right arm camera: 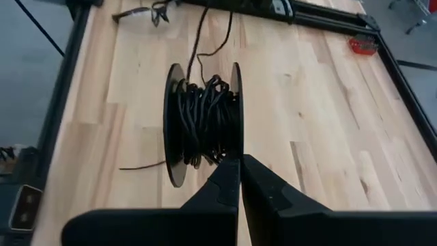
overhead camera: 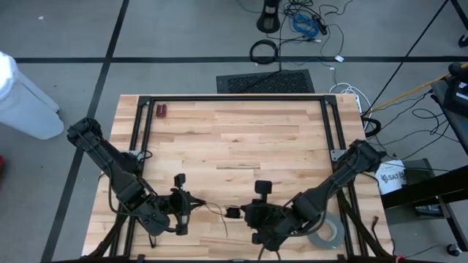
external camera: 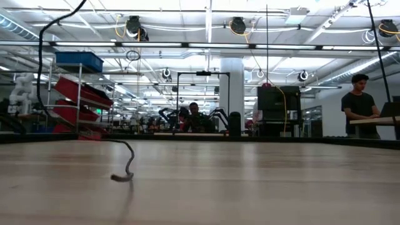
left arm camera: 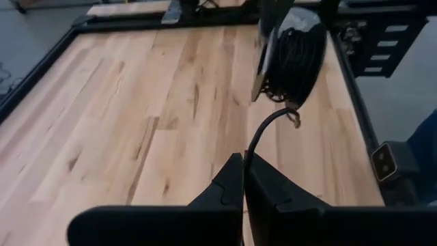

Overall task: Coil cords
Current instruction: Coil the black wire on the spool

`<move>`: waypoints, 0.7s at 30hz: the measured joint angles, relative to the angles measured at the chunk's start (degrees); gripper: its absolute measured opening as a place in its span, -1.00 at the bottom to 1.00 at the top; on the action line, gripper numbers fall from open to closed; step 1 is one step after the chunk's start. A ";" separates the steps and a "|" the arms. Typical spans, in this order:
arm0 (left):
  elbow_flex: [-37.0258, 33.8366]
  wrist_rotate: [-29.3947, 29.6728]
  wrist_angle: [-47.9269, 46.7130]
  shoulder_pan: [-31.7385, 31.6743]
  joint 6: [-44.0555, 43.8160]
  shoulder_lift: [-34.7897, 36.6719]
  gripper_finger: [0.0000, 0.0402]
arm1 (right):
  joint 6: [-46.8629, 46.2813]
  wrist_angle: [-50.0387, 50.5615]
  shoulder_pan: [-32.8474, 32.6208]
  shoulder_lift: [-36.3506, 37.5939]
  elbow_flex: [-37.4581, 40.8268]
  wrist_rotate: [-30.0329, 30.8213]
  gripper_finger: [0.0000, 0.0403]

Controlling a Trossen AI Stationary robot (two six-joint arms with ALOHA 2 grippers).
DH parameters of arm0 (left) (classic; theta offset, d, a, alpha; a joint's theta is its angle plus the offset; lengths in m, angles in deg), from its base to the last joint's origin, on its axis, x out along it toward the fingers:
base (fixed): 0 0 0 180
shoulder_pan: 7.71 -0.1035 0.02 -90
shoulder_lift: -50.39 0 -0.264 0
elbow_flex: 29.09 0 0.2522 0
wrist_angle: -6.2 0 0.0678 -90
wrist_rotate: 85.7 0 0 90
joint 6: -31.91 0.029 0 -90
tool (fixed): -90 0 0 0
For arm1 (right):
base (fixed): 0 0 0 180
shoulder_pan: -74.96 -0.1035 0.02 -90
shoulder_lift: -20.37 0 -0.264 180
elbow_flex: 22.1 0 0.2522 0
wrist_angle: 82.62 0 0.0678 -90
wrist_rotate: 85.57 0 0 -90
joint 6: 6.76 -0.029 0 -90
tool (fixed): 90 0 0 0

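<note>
The thin black cord is mostly wound into a small round bundle (right arm camera: 205, 119) between two thin discs; it also shows in the left wrist view (left arm camera: 295, 58) and in the high view (overhead camera: 232, 212). A loose strand (overhead camera: 208, 206) runs from the bundle to my left gripper (overhead camera: 180, 207), which is shut on it near the table's near edge. My right gripper (overhead camera: 243, 214) is shut at the bundle, to the right of the left gripper. A loose cord end (external camera: 123, 177) lies on the table. My left gripper pinches the loose strand (left arm camera: 246, 156) between its two fingertips; the strand curves slack from there to the bundle. My right gripper (right arm camera: 240, 160) is shut at the rim of one disc (right arm camera: 236, 147); its own fingers hide the place of contact. The bundle stands on edge ahead of the fingers.
A grey tape roll (overhead camera: 327, 232) lies at the near right beside the right arm. A small red object (overhead camera: 161, 111) lies at the far left corner. A black frame (overhead camera: 234, 98) runs around the wooden top. A person (external camera: 361, 103) stands in the room beyond.
</note>
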 joint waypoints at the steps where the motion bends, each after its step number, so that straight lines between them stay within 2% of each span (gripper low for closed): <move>1: 0.00 -0.14 -0.98 -0.20 -0.72 0.23 -0.98 | 0.00 -0.01 0.06 -0.24 0.00 -0.34 -1.00; 7: 0.00 -3.86 -5.88 -1.53 -6.82 2.57 -0.98 | -0.02 -0.26 0.08 -0.93 0.02 -1.29 -1.00; 21: 0.02 -5.87 -3.15 -3.68 -11.37 2.70 -0.98 | -1.68 -2.19 4.09 -2.83 0.06 2.30 -1.00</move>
